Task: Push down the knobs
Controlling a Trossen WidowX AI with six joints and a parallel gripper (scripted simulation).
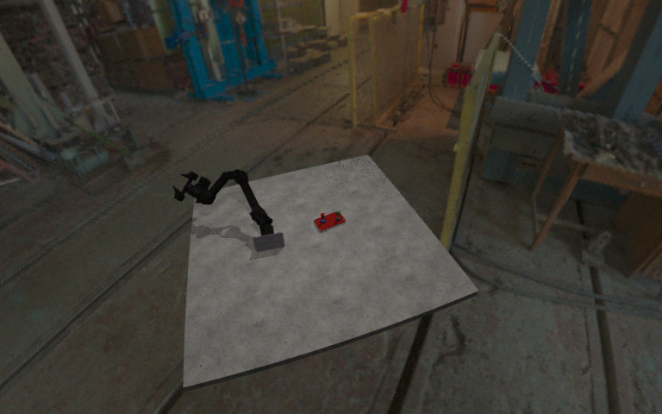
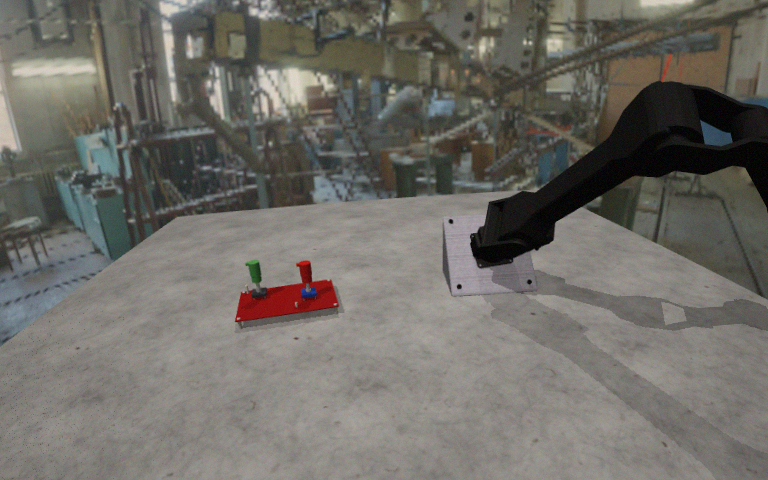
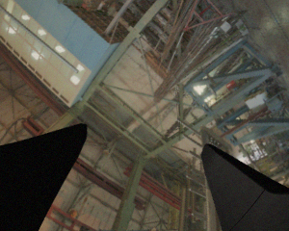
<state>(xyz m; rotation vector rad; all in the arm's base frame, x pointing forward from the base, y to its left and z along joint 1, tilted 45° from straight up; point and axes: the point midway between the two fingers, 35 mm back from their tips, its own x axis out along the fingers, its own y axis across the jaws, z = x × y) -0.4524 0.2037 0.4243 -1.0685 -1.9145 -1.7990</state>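
A red circuit board (image 1: 330, 223) (image 2: 278, 307) stands on short legs on the table. A red knob (image 1: 322, 215) (image 2: 305, 271) sits high on the shaft of a blue potentiometer (image 2: 309, 293). A green knob (image 1: 338, 212) (image 2: 255, 271) sits high on the shaft of a dark potentiometer (image 2: 259, 293). In the exterior view, bare shaft shows under both knobs, and both potentiometers sit on the board. My gripper (image 1: 177, 180) (image 3: 146, 141) is open and empty, raised on the far side of the arm base from the board. It is outside the exterior view.
The arm's base stands on a grey wedge-shaped mount (image 1: 269, 241) (image 2: 456, 261), beside the board with a gap between them. The table (image 1: 293, 307) (image 2: 376, 380) carries the board and the mount. The wrist view shows the background hall between the fingers, and no board.
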